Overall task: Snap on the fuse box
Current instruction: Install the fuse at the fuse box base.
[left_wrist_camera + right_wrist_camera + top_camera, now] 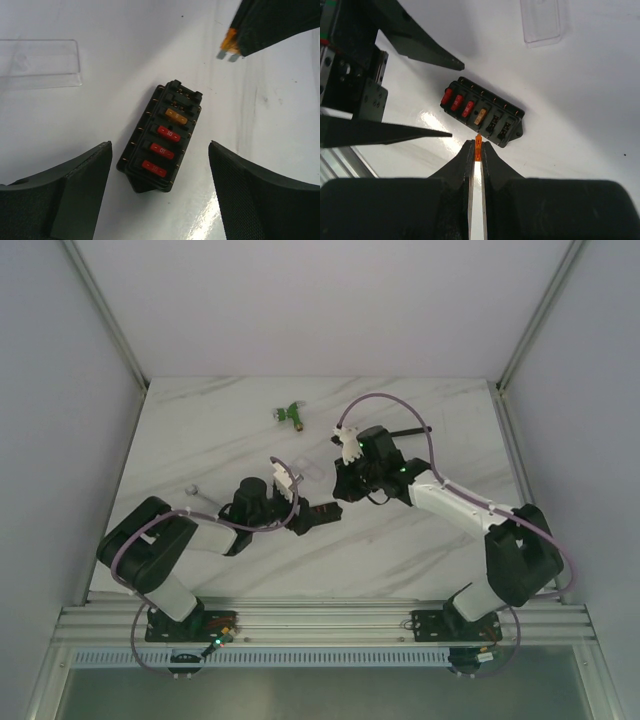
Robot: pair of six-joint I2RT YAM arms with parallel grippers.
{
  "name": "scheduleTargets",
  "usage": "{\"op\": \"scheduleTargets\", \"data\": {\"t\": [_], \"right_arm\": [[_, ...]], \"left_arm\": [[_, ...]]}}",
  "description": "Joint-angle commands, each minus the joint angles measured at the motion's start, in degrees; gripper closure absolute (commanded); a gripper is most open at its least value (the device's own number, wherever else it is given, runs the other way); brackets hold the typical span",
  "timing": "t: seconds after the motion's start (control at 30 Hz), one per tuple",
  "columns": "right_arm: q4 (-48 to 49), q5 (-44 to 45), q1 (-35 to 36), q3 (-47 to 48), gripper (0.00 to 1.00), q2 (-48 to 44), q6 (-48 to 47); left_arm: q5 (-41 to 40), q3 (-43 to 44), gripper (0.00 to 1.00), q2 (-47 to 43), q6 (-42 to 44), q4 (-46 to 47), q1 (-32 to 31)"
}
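Fuse box (pixel 160 135) lying flat on the white desk (pixel 60 150), between the two fingers of the left gripper (pixel 160 152), whose jaws are spread wide and touch nothing. Three red fuses (pixel 162 150) and one amber fuse (pixel 176 116) sit in its row; two end slots show bare. Right gripper (pixel 477 148) — closed on a loose orange fuse (pixel 478 141) pinched at its fingertips, near the box's long side. Clear plastic lid (pixel 541 22) — flat on the desk, apart from the box.

Fuse box (pixel 137 150) matt black plastic; lid (pixel 39 64) clear glossy plastic; table (pixel 150 40) glossy marble-look.
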Motion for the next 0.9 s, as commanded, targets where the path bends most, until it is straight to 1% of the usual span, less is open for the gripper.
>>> {"op": "scheduleTargets", "data": {"t": [0.0, 0.07, 0.27, 0.43, 0.5, 0.7, 0.87], "right_arm": [[1.25, 4.67, 1.23, 2.77, 1.00, 1.28, 3.47], [1.03, 4.70, 1.63, 2.87, 1.00, 3.21, 3.59], [-0.31, 6.69, 2.40, 3.74, 1.00, 4.76, 3.73], [-2.33, 7.89, 3.02, 5.03, 1.00, 6.37, 3.21], [-2.69, 8.44, 3.33, 5.43, 1.00, 6.82, 3.08], [-3.63, 9.25, 3.60, 6.27, 1.00, 7.78, 2.98], [-4.59, 10.37, 3.90, 7.00, 1.00, 8.77, 2.83]], "left_arm": [[4.32, 1.04, 0.15, 0.94, 0.96, 0.22, -0.30], [4.91, 0.77, 0.16, 1.65, 0.75, 0.24, -0.65], [6.20, -0.04, 0.21, 3.12, -1.24, 1.75, -1.95], [5.68, -1.67, 0.24, 1.66, -2.07, 2.23, -2.91], [3.83, -2.23, 0.25, 0.67, -1.84, 1.87, -2.96], [-5.67, -2.75, 0.26, -0.49, 2.13, -1.93, -4.81], [-6.95, -2.46, 0.35, -0.24, 3.23, -2.63, -5.15]]}}
